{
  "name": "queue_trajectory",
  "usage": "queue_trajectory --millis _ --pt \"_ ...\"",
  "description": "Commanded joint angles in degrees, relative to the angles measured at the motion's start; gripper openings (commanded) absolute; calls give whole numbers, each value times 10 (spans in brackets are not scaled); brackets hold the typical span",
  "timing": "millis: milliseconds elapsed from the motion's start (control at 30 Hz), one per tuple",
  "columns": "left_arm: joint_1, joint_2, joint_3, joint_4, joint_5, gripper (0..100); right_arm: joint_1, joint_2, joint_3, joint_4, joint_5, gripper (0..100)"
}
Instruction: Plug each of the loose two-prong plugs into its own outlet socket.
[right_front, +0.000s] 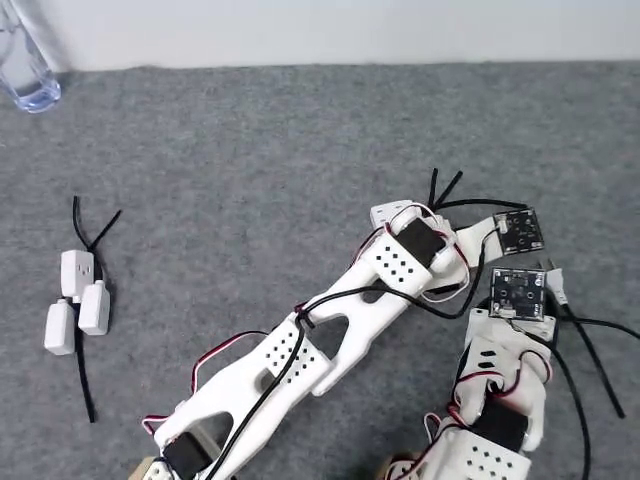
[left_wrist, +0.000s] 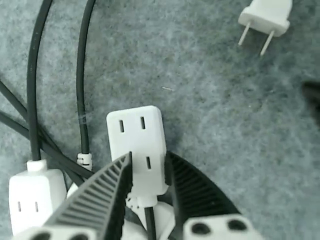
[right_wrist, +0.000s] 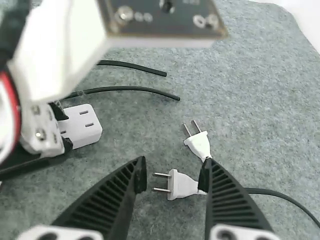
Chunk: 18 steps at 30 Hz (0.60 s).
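Grey surface (right_front: 250, 150). Left pincer (left_wrist: 147, 161): nearly closed over white outlet socket (left_wrist: 136, 142), one finger over its face, slots visible. Right pincer (right_wrist: 172, 172): half open, straddling a two-prong plug (right_wrist: 184, 185) lying flat on the surface; one finger touches its body. Second plug (right_wrist: 198, 144) lies just beside it.

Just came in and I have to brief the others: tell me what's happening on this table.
At the right side of a grey mat, the left gripper is nearly closed over a white outlet socket that lies on the mat, its slots empty. The right gripper is open, its fingers straddling a loose two-prong plug that lies flat, not yet lifted. A second plug lies just beside it.
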Motion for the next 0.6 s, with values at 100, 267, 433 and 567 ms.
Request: queue_trajectory --millis 100,267,433,567 --pt "1 -3 -22 11 -10 11 -1 -5 7 3 7 172" --pt "1 -3 -22 15 -8 12 -1 -5 7 4 7 172" --pt "-1 -9 -25 14 -4 16 -1 -5 7 4 7 172" --pt "-5 -3 -51 16 18 101 -1 -5 7 3 7 172"
